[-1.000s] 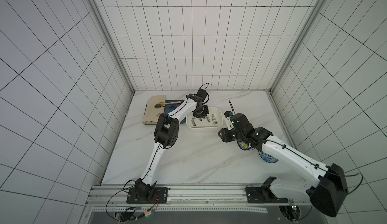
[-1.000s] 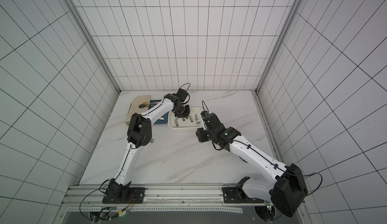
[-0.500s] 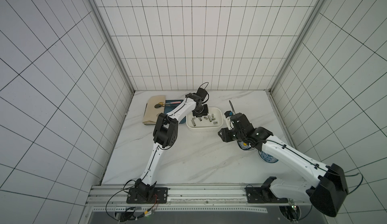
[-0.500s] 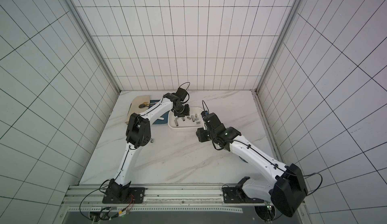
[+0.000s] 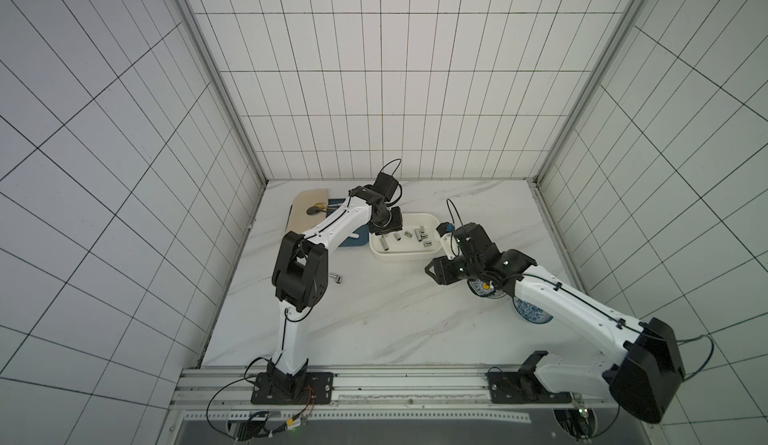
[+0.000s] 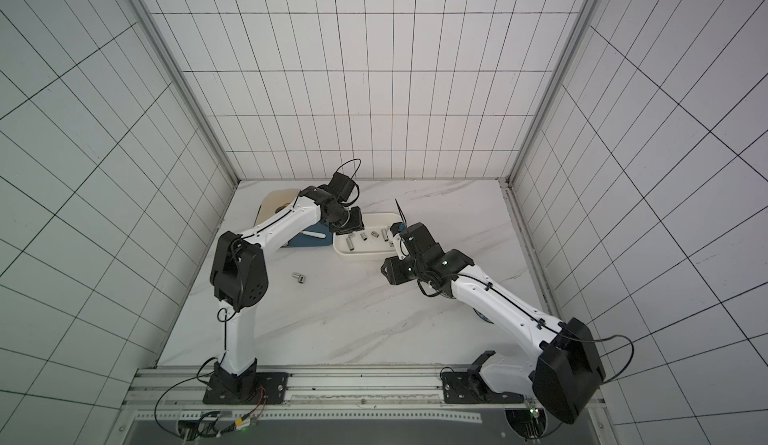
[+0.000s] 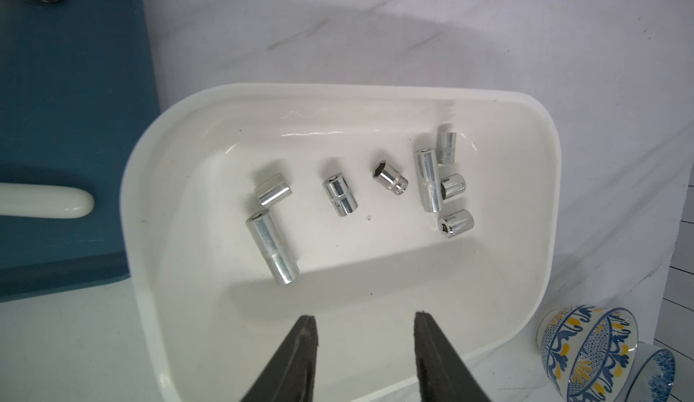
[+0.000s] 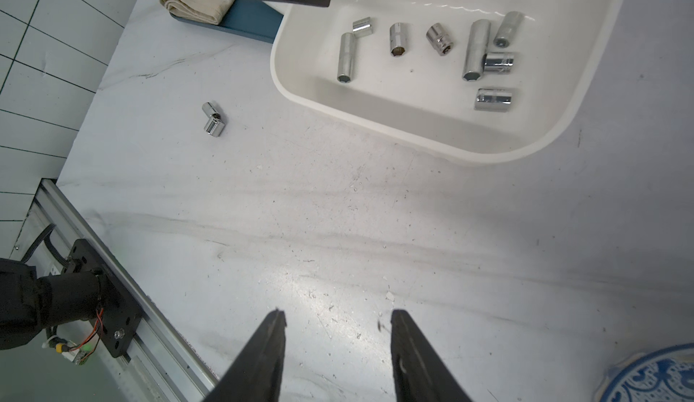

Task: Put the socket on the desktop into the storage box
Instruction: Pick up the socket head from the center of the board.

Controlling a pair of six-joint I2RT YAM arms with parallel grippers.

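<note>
Left gripper [image 7: 366, 325]: spread, empty, held over the storage box [image 7: 338, 298].
Right gripper [image 8: 338, 315]: spread, empty.
Sockets [image 8: 213, 119]: two seen on the desktop [image 8: 338, 212], well apart from all fingers.

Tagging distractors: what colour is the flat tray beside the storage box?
Plain dark blue. The tray shows best in the left wrist view.

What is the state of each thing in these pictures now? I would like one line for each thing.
storage box: on the desktop, holds eight sockets lying down
two loose sockets: lying on the desktop, touching each other
left gripper: open, empty, above the storage box
right gripper: open, empty, above the desktop
</note>
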